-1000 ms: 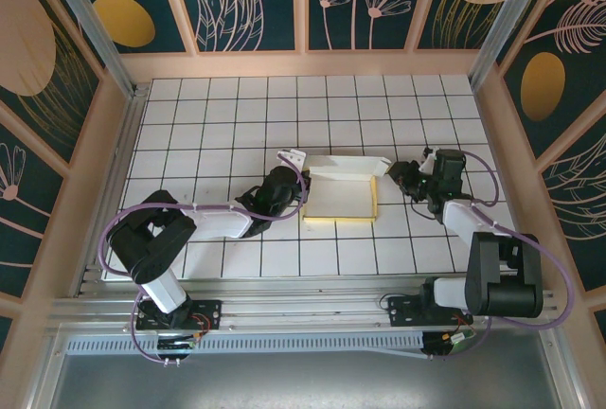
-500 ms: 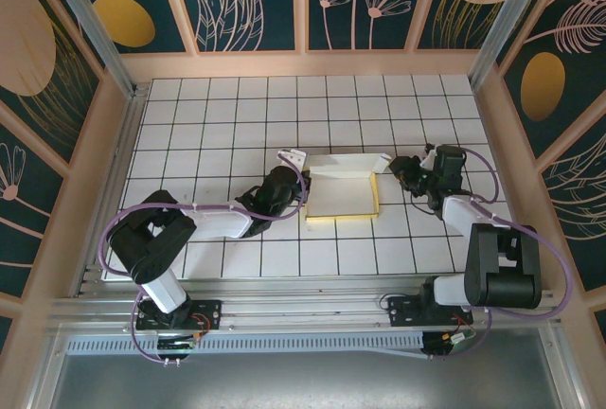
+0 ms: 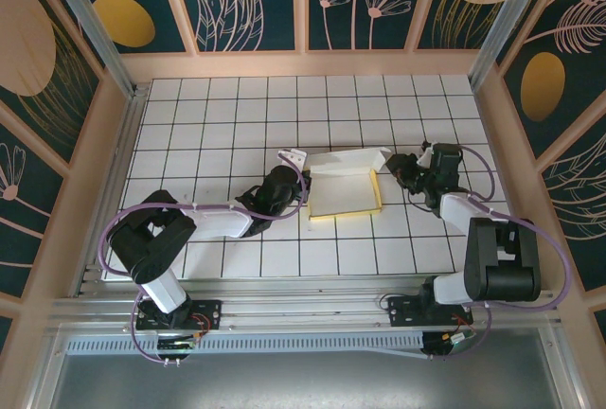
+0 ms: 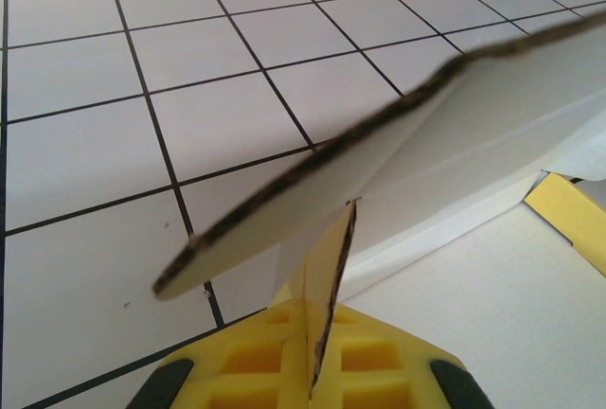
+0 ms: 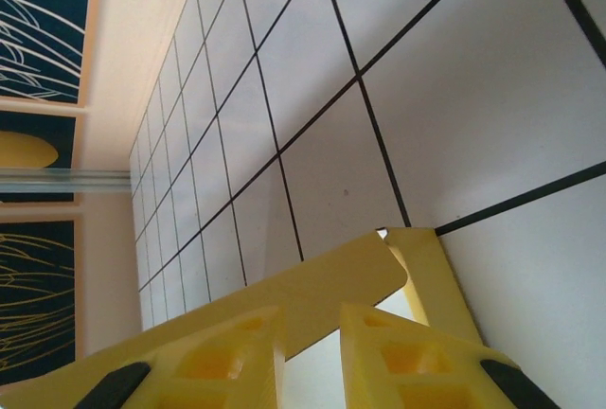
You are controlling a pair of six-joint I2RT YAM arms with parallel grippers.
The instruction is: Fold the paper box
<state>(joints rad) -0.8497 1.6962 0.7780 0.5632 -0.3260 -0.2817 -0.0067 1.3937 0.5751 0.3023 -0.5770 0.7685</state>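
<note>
The paper box lies mid-table, pale inside, with white flaps raised along its far side and a yellow wall standing on its right. My left gripper is at the box's left edge. Up close, the left gripper is shut on a thin upright card flap of the paper box, and a wider pale flap slants above it. My right gripper is at the box's far right corner. In the right wrist view the right gripper stands narrowly open, with a yellow flap crossing at its fingertips.
The white tiled table is boxed in on three sides by tall dark patterned walls in peach frames. Both arms reach in from the near edge, and the left arm's purple cable loops above the tiles. Bare tiles stretch behind and in front of the box.
The box has slid slightly away from the arms. The right gripper has moved a little with it. The left gripper keeps its grip.
</note>
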